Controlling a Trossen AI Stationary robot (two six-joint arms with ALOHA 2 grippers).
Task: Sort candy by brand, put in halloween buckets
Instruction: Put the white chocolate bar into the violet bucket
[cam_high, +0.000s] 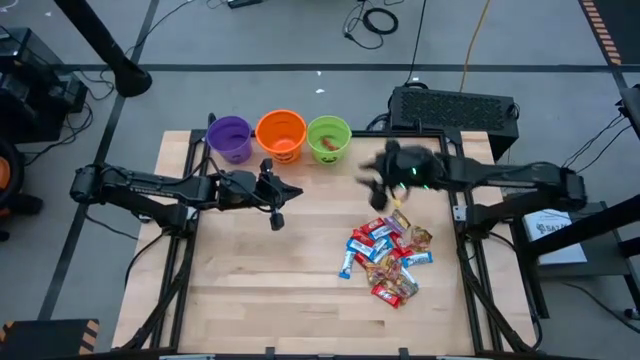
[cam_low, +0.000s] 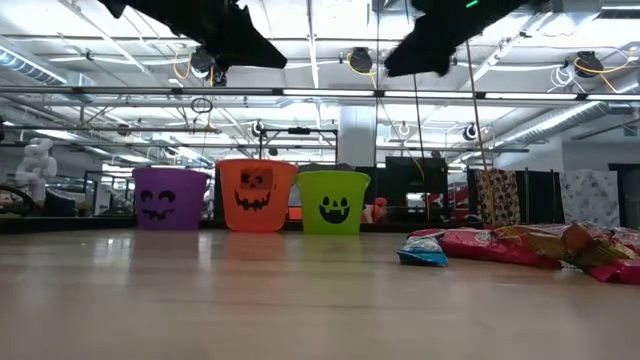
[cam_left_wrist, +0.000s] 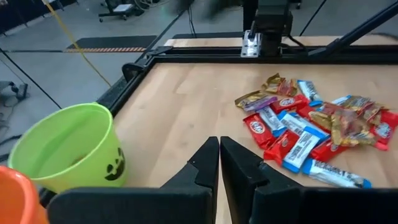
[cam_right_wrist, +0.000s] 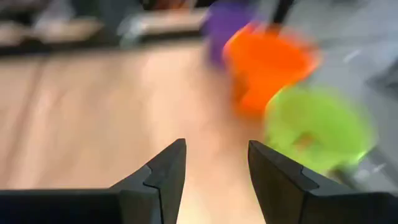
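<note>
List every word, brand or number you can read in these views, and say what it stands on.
Red wrapper: white oval logo, probably "KitKat", letters not sharp.
Blue wrappers: white lettering, too small to read.
Gold wrappers: nothing legible.
Buckets: face prints only, no words.
White box beside the table: dark print, too blurred to read.

arms: matte black, slender | right arm (cam_high: 500, 178): green light | gripper fingers (cam_right_wrist: 163, 171): dark, wedge-shaped
</note>
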